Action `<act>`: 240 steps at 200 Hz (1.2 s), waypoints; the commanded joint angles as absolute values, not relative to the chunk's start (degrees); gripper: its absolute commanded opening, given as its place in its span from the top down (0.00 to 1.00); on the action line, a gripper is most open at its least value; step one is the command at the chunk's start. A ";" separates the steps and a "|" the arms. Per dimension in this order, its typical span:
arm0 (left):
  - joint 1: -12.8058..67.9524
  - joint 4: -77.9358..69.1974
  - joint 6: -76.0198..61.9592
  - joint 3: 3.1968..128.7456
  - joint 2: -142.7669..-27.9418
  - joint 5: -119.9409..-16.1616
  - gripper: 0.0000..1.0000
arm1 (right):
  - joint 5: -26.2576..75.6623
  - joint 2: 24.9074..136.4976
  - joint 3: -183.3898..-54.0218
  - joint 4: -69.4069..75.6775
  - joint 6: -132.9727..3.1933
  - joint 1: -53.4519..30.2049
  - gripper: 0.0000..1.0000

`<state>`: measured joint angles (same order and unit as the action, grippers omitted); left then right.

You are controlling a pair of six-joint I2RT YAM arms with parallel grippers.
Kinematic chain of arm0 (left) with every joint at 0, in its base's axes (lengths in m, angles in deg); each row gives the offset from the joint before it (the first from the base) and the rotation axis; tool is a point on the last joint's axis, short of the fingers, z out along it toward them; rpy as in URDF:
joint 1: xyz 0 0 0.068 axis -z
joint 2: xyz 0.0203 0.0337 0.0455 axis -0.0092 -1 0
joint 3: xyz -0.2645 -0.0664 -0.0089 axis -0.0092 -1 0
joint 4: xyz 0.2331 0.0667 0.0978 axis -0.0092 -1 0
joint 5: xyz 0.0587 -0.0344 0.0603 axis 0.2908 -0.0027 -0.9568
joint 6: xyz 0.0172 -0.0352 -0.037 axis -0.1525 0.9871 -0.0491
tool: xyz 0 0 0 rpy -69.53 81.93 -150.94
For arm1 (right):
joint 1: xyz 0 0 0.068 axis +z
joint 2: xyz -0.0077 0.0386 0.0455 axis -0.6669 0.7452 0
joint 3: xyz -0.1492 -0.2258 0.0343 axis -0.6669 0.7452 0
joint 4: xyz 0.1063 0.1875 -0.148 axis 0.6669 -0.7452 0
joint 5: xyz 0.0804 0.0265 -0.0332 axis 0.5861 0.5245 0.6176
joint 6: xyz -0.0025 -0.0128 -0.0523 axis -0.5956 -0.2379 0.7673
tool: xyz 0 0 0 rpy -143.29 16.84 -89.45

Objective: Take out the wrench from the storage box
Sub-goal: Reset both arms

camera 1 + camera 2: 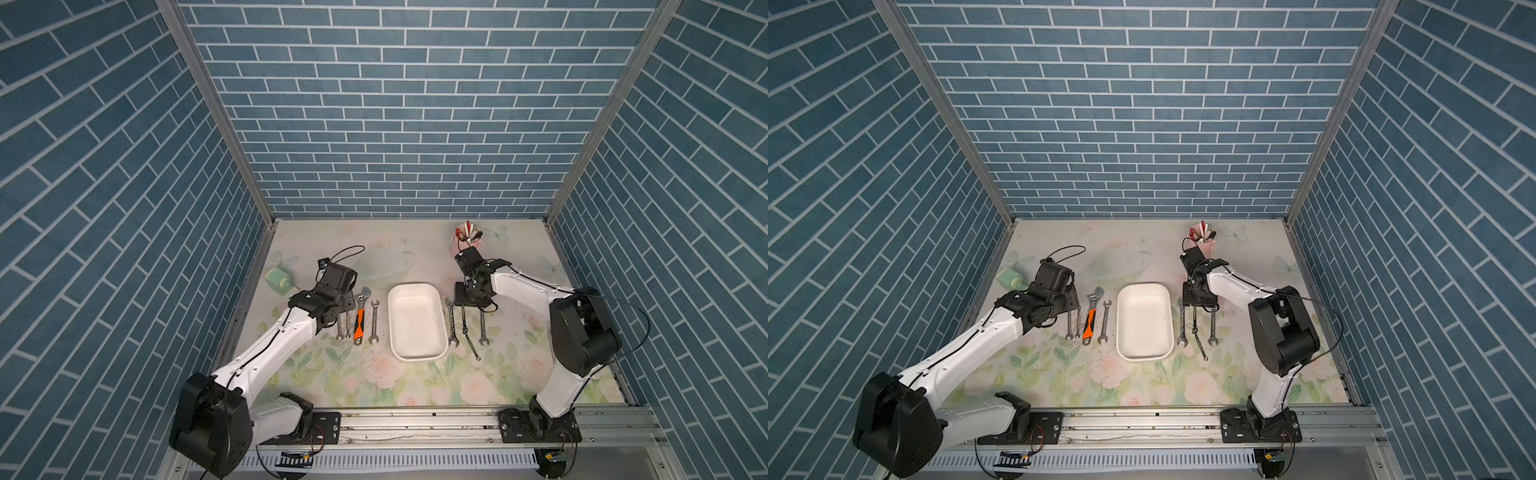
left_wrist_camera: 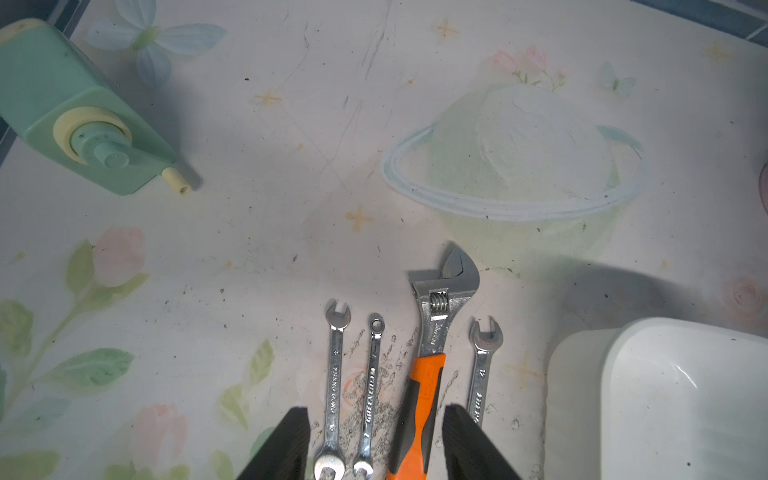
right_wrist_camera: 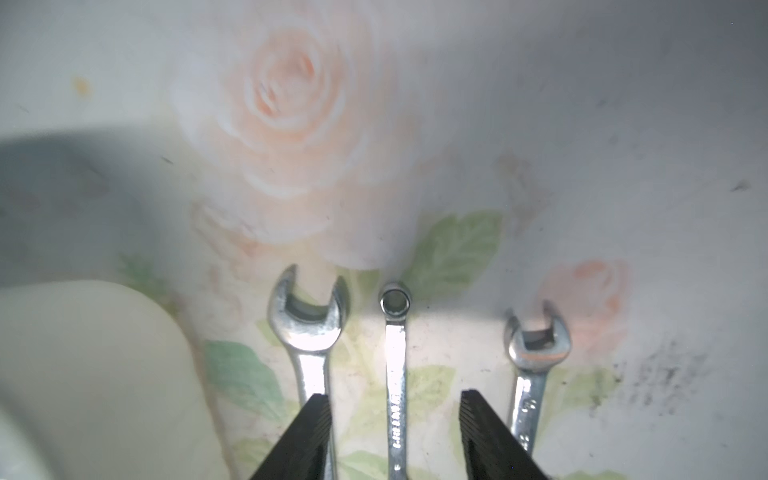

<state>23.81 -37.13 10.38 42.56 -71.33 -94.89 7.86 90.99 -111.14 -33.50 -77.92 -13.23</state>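
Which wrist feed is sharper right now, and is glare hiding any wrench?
Left wrist view: sharp, lettering visible on the adjustable wrench, soft shadow next to the storage box. Right wrist view: soft focus throughout, glare whitening the shaft of the middle wrench, outline readable. Both top views: wide-angle, brick walls splayed, even light.

Top views: bright, even light from overhead; shadows on table [image 1: 415, 386] soft and faint. Wide lens bends brick walls [image 1: 83, 208] at 9 and 3 o'clock edges. Left wrist view crisp, with grey shadow pool just beyond storage box [image 2: 648, 399]. Right wrist view soft, hazy; printed rose [image 3: 291, 104] out of focus, box corner blurred. Hard glare on ring-end wrench [image 3: 395, 357] shank; open-end wrench [image 3: 307, 328] head shining too.
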 commanded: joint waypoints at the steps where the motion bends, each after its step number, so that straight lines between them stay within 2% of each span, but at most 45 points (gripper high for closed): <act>1: 23.48 -31.92 8.24 43.59 -69.86 -98.61 0.42 | 0.85 84.58 -111.97 -32.02 -74.89 -14.66 0.39; 23: 23.50 -23.45 6.50 43.09 -69.88 -103.02 0.42 | -4.93 79.80 -107.80 -24.69 -71.17 -16.20 0.26; 40: 23.46 -18.11 6.09 42.70 -71.03 -109.04 0.32 | -9.85 76.31 -102.59 -16.91 -67.52 -17.22 0.13; 58: 23.34 -11.92 4.77 41.81 -72.89 -115.51 0.19 | -14.02 73.17 -94.80 -5.53 -62.22 -18.41 0.01; 69: 22.78 -7.78 3.78 40.51 -73.98 -119.90 0.04 | -17.49 72.23 -90.50 1.16 -60.15 -19.40 0.00; 75: 22.17 -5.42 2.98 39.67 -74.54 -121.54 0.00 | -19.18 71.85 -88.00 4.98 -58.97 -20.11 0.00; 103: 18.37 9.82 -5.59 32.98 -77.07 -125.48 0.00 | -24.21 71.62 -77.90 22.40 -55.70 -23.82 0.00; 119: 16.12 20.04 -12.31 27.76 -78.44 -125.40 0.00 | -22.61 72.24 -71.92 34.83 -50.97 -25.90 0.00; 140: 11.30 25.57 -15.57 23.82 -80.38 -122.17 0.00 | -19.78 74.27 -64.76 52.76 -44.88 -28.02 0.00; 156: 6.75 29.11 -15.83 22.33 -82.16 -116.54 0.00 | -12.11 76.63 -64.64 54.99 -44.89 -31.31 0.00; 186: 2.29 42.07 -16.16 15.63 -84.88 -106.98 0.00 | -4.46 80.22 -64.91 58.03 -44.38 -33.80 0.00; 240: 2.82 56.95 -19.79 8.57 -85.97 -98.50 0.00 | 3.17 78.32 -58.40 67.75 -44.02 -35.78 0.00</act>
<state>2.79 45.36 -17.03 11.85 -87.03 -104.51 -1.95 79.54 -61.33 59.90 -45.46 -34.86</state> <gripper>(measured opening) 1.000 0.999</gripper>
